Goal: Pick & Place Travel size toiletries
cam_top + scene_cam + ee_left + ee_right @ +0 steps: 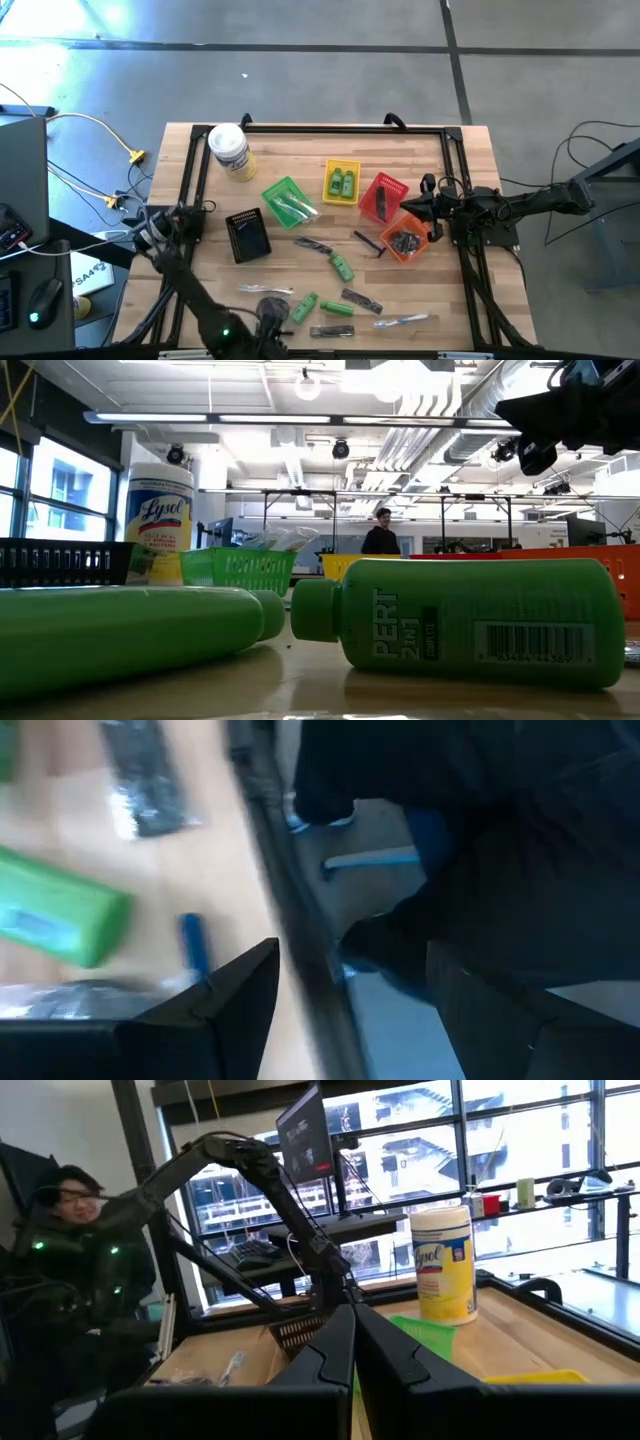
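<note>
High view, baskets: five small ones in a row: black [247, 236], green [283, 198], yellow [341, 181], red [383, 196], orange [406, 238].
High view, green bottles [343, 267]: two lie in the yellow basket, three lie loose on the wood, each pointing a different way.
High view, other toiletries: a razor [370, 243] lies slanted beside the orange basket; clear-wrapped pieces [402, 321] lie flat near the front edge.
High view, arms: left gripper [272, 318] is low at the front edge; right gripper [432, 208] hangs over the red and orange baskets.
High view, jar [230, 151]: one, at the back left.
Low view, only here: two green bottles [480, 622] lie on their sides, long way across, caps toward each other; one reads "PERT 2in1". A person [381, 532] stands far back.
Left wrist view: left fingers [225, 995] are spread wide, holding nothing; a green bottle [60, 916] lies close by.
Right wrist view: right fingers [335, 1350] are pressed together, holding nothing; a person [70, 1198] sits beyond the table.
</note>
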Motion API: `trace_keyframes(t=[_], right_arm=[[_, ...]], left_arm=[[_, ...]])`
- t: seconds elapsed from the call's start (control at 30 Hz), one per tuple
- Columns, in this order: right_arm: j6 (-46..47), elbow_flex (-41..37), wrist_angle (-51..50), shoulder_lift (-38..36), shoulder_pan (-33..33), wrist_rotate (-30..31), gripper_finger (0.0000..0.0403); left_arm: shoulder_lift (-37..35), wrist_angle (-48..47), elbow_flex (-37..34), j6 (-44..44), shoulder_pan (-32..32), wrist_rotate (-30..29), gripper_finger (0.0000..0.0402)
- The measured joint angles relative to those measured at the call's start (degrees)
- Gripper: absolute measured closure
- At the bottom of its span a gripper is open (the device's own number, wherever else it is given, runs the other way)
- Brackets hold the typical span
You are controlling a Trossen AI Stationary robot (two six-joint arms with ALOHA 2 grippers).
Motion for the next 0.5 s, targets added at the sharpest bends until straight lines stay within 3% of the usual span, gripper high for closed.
trace_keyframes(t=[0.5], right_arm=[[0.04, 0.01, -0.38, 0.00, 0.01, 0.23, 0.0398]], left_arm=[[4.66, -10.74, -0.02, -7.25, 1.64, -3.47, 0.0158]])
